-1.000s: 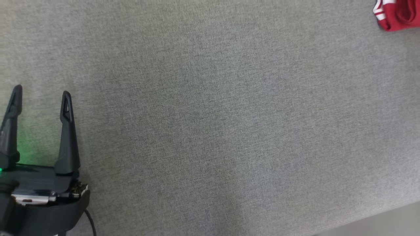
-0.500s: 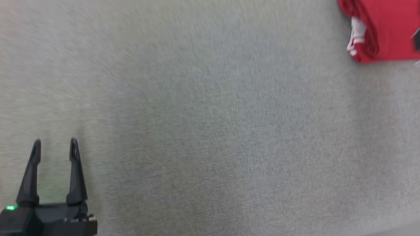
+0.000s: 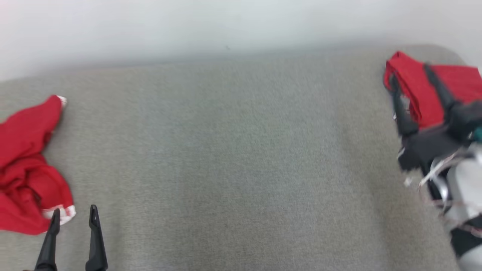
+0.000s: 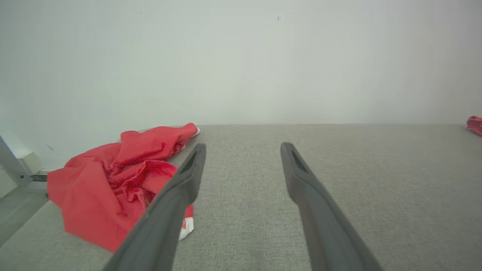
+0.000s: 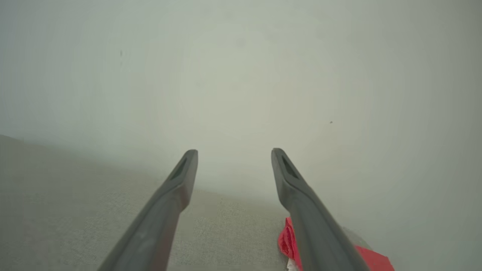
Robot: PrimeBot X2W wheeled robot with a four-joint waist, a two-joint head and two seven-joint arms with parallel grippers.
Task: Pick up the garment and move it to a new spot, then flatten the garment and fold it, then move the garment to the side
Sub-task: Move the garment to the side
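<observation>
A crumpled red garment (image 3: pixel 26 165) with white trim lies at the left end of the grey table (image 3: pixel 241 150). My left gripper (image 3: pixel 74 211) stands open just to its right and nearer to me, with nothing between the fingers. In the left wrist view the crumpled garment (image 4: pixel 113 180) lies left of the open left gripper (image 4: pixel 243 146), partly behind the left finger. A second red garment (image 3: pixel 425 86), folded, lies at the table's far right corner. My right gripper (image 3: pixel 410 73) hovers open over it, blurred. In the right wrist view the open right gripper (image 5: pixel 234 152) points at the wall, with the folded garment (image 5: pixel 290 241) below its right finger.
A pale wall (image 3: pixel 226 26) runs along the table's far edge. The folded garment (image 4: pixel 475 124) shows small at the far right of the left wrist view. A metal frame (image 4: pixel 13 165) stands past the table's left end.
The head camera has swung up: the wall, the crumpled garment at left and the right gripper have come into view. Both grippers stay open.
</observation>
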